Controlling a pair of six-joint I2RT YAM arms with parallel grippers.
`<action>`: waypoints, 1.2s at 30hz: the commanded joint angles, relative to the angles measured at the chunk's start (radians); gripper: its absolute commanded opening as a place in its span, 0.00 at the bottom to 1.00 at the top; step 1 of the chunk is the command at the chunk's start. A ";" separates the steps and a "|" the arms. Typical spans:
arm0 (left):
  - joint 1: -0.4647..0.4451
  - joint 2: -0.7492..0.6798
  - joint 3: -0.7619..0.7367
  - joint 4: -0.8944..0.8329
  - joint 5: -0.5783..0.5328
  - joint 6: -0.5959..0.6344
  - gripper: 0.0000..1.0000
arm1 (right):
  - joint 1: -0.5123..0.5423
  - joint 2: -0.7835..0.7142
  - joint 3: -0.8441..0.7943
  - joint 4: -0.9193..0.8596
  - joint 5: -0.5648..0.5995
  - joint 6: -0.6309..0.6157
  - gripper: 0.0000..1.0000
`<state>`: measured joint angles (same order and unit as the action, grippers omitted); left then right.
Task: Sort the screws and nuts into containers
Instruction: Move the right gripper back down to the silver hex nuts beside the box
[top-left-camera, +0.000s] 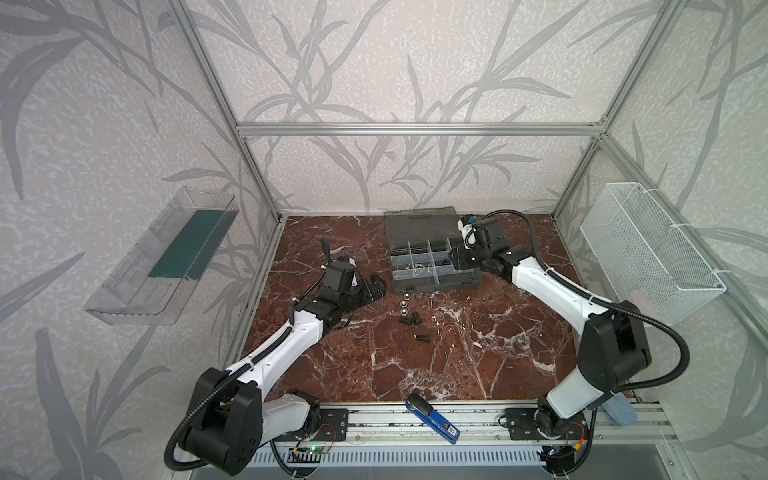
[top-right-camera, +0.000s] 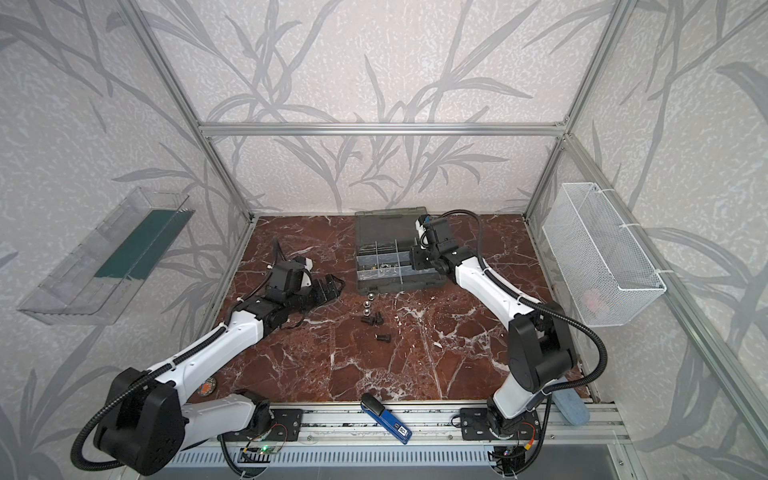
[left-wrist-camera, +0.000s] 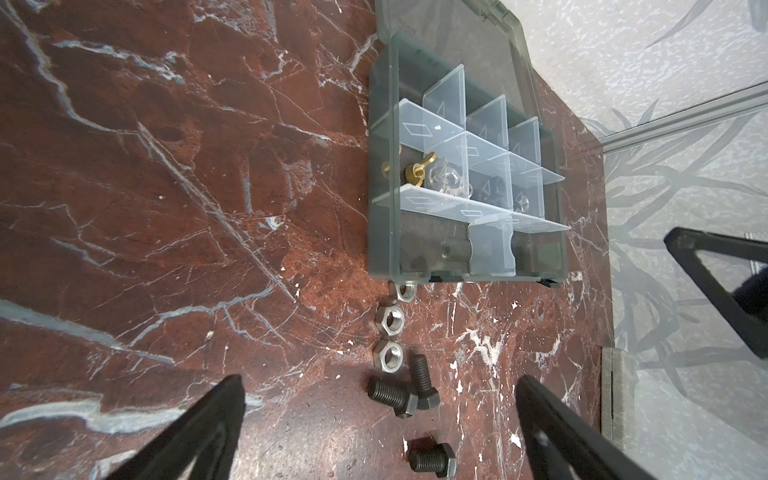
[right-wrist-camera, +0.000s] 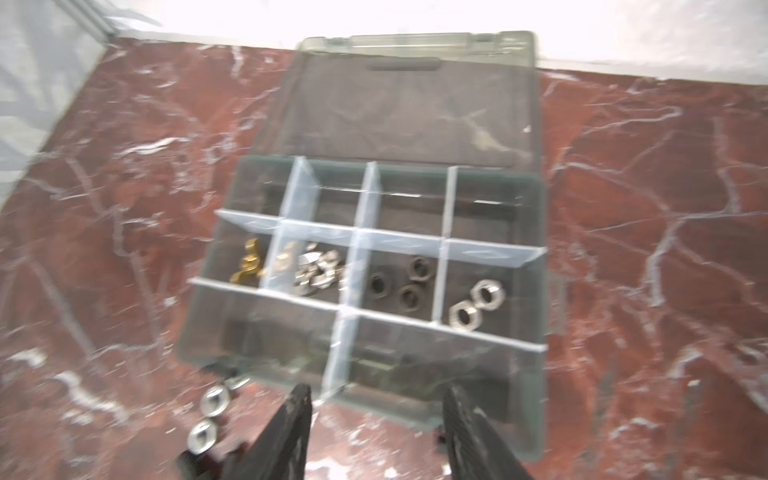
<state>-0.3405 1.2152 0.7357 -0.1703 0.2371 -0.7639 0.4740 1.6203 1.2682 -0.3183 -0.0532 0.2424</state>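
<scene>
Three screws (top-left-camera: 409, 319) lie near the left hand (top-left-camera: 379, 286).

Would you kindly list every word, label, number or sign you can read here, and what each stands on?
None can be read.
Blue stapler, white label: too small to read.
Round orange badge: too blurred.
Organiser case dividers: embossed diamond outlines only, no letters.

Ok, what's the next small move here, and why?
Probably bring the right gripper over to the nearest nut: its jaws are opening and empty, three nuts and three screws lie loose before the organiser case, and the gripper is still over the case.
</scene>
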 joint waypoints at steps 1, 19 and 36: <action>0.009 0.022 0.001 0.013 0.000 -0.016 0.99 | 0.086 -0.011 -0.053 -0.069 0.037 0.120 0.53; 0.031 -0.030 -0.055 0.009 0.005 -0.021 0.99 | 0.286 0.183 -0.009 -0.132 0.099 0.334 0.57; 0.061 -0.054 -0.075 -0.015 0.009 -0.017 0.99 | 0.400 0.375 0.164 -0.126 0.104 0.342 0.57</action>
<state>-0.2874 1.1900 0.6701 -0.1684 0.2481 -0.7792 0.8627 1.9720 1.4017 -0.4274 0.0433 0.5762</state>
